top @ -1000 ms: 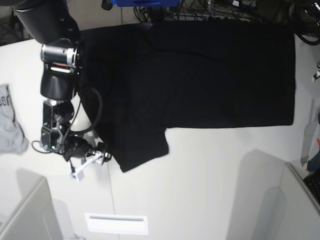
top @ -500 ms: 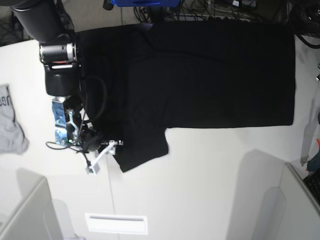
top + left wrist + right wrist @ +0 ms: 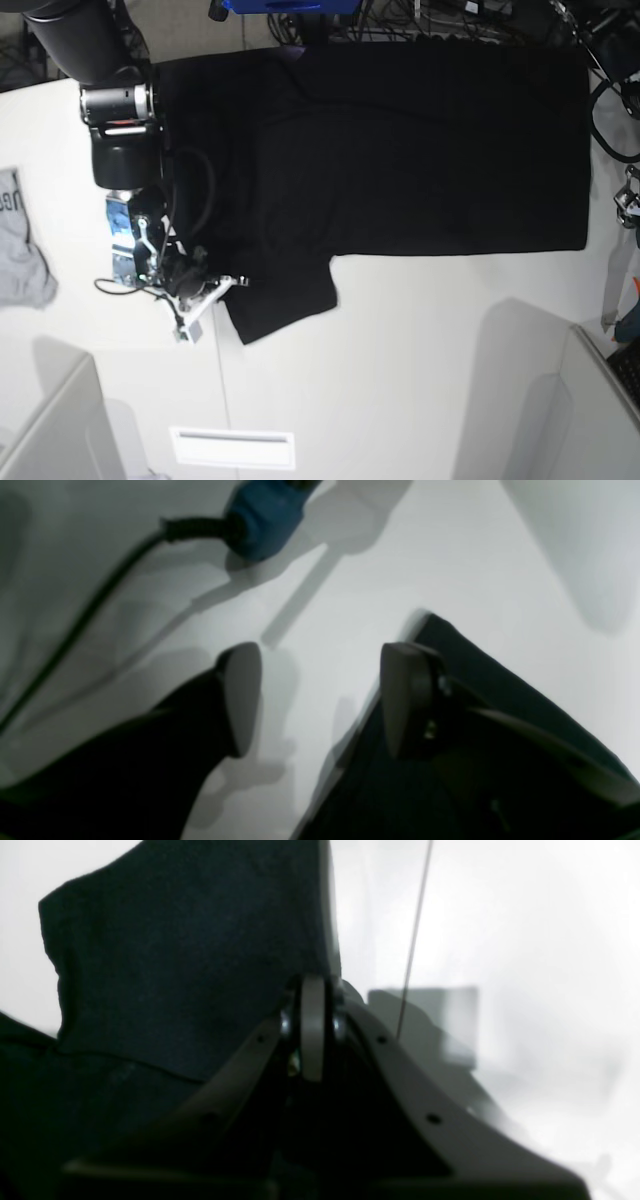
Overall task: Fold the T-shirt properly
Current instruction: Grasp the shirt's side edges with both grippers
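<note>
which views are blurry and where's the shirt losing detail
Left wrist view: soft all over, blue plug and cable smeared, hard shadows on the table. Right wrist view: T-shirt weave readable, table washed out. Base view: sharp, but the T-shirt is near-solid black.

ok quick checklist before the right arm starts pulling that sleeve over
1. Right gripper shut: ok, jaws together in the right wrist view.
2. Cloth caught between them: cannot tell; it sits at the T-shirt's sleeve edge.
3. Left gripper free: ok, open, nothing between the jaws.
4. Left gripper placement: ok, over the table by a dark cloth edge.
5. Shirt body flat: ok in the base view.
6. Grey garment away from the sleeve: ok.
</note>
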Controlling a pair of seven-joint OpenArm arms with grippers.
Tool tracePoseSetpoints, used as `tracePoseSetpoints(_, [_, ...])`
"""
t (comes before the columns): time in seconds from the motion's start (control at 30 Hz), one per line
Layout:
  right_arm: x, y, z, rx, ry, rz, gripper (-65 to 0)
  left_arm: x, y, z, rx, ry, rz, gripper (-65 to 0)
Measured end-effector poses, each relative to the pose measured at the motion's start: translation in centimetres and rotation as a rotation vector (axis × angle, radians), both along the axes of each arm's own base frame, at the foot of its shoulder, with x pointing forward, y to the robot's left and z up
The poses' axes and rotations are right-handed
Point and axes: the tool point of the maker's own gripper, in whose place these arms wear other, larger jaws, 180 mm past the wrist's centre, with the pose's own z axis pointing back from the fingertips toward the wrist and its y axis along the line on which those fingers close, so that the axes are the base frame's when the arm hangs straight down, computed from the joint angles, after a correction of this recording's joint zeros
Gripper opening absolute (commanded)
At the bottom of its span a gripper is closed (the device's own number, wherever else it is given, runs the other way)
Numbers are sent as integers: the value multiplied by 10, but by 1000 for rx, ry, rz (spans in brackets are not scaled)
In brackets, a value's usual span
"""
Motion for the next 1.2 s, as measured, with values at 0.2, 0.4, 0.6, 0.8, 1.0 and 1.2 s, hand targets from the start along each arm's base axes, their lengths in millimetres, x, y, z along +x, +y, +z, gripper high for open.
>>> tracePoseSetpoints(0.2, [0,0,0,3,0,-1,-650,46,-37,-17,-58,12,-99,-275])
tracePoseSetpoints(0.4, [0,1,0,3,0,0,-650,71,-53,-37,-56,35,-141,-275])
tracePoseSetpoints(0.6, [0,0,0,2,0,0,-650,73,-46,-49,-96,54,-87,-275])
tracePoseSetpoints(0.8, [0,0,0,3,0,-1,-650,79,-54,-50,-90,65,-121,-276])
tracePoseSetpoints(1.0, [1,0,1,4,-4,-2,-650,83,-65,-54,-84,77,-159,-459])
tracePoseSetpoints(1.2, [1,-2,1,0,-4,-4,-650,80,-66,-57,-83,92,-167,-650])
